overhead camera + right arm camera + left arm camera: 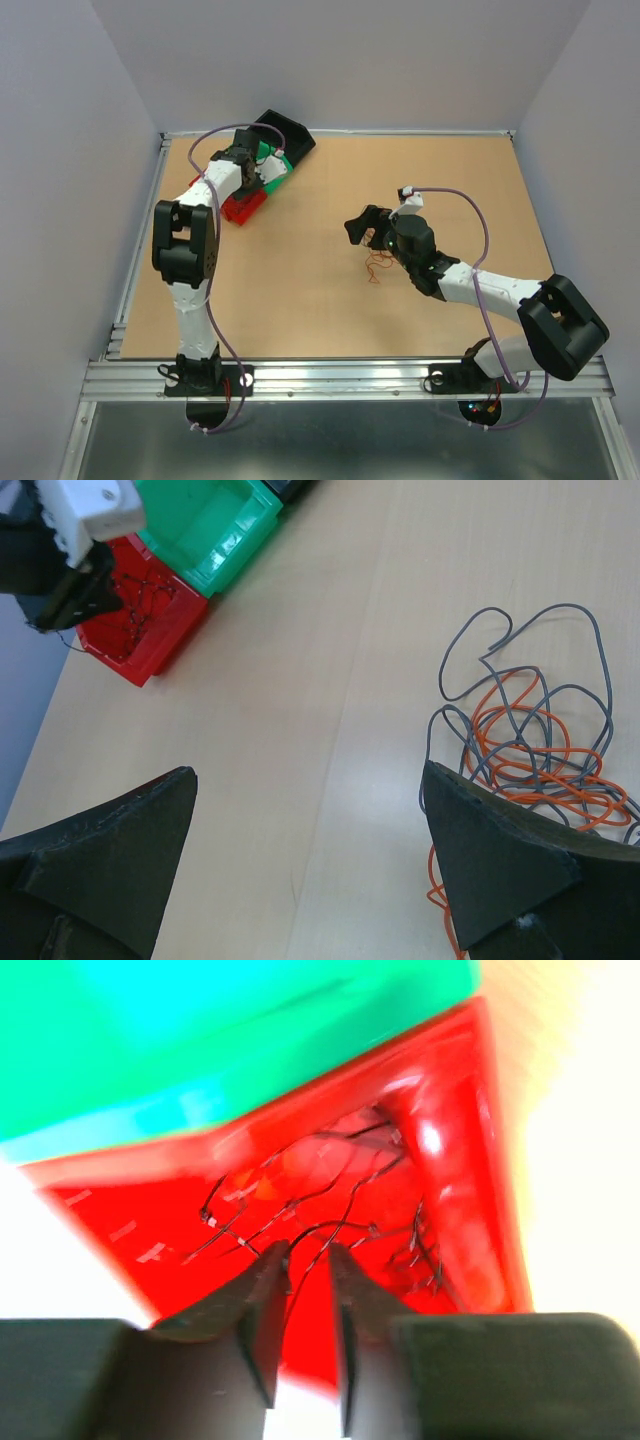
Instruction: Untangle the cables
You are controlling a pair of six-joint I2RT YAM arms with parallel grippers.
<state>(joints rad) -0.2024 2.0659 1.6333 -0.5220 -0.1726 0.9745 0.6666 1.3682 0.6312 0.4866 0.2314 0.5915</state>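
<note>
first, left gripper point(308, 1252): parted by only a narrow slit, tips down inside the red bin point(120, 1210). has one thin dark strand running up through the slit, loose in the gap rather than clamped. clasps nothing else. right ahead of the tips and a little to their right, dark cables point(340, 1185), curly, spread over the bin floor and up against its right wall. beyond the red bin and touching it, green bin point(200, 1040). past that again, seen from overhead, black bin point(287, 132) at the far tabletop edge.

next, right gripper point(308, 772): spread wide, holding nothing, only bare tabletop point(300, 650) between the tips. hangs above the surface, well apart from the bins. just beside the finger point(500, 870) on the right of the wrist view, and partly hidden behind it, a tangle of two cables. grey cable point(480, 645) looping farthest ahead; orange cable point(545, 755) coiled closer in, woven through the grey one. both flat on the tabletop, not touched by either finger as far as can be seen. far ahead and to the left of this gripper, red and green bins side by side, left gripper poised over the red one.
</note>
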